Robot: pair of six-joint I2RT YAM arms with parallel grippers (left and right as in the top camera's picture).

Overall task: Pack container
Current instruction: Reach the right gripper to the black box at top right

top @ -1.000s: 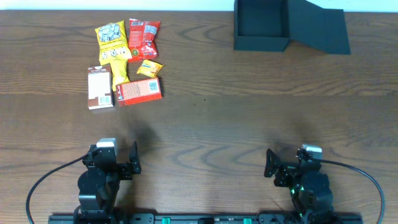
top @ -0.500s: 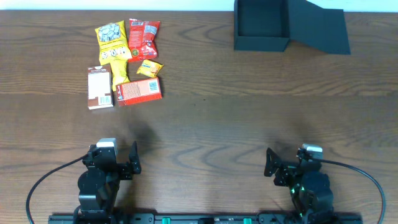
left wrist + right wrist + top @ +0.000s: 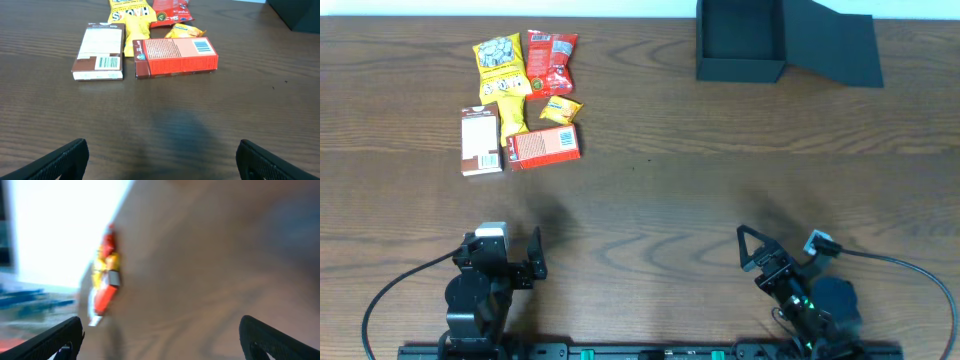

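The container [image 3: 741,40] is a square black box at the far right of the table, open, with its flap lid [image 3: 835,47] lying to its right; its corner shows in the left wrist view [image 3: 300,14]. Snacks lie at the far left: a yellow packet [image 3: 500,70], a red packet [image 3: 551,62], a small yellow packet [image 3: 561,109], a red-orange carton [image 3: 544,146] and a brown-and-white carton [image 3: 481,141]. My left gripper [image 3: 525,257] is open and empty near the front edge, facing the cartons [image 3: 175,57]. My right gripper [image 3: 756,252] is open and empty at the front right, angled to the left.
The wooden table [image 3: 650,200] lies between the grippers and the objects. The right wrist view is blurred; the snacks [image 3: 105,275] show as a red and yellow smear near the table's far edge. Cables curve from both grippers out to the sides and back to the front edge.
My right gripper has swung to the left and moved a little forward, still open. The left arm and all objects have not moved.
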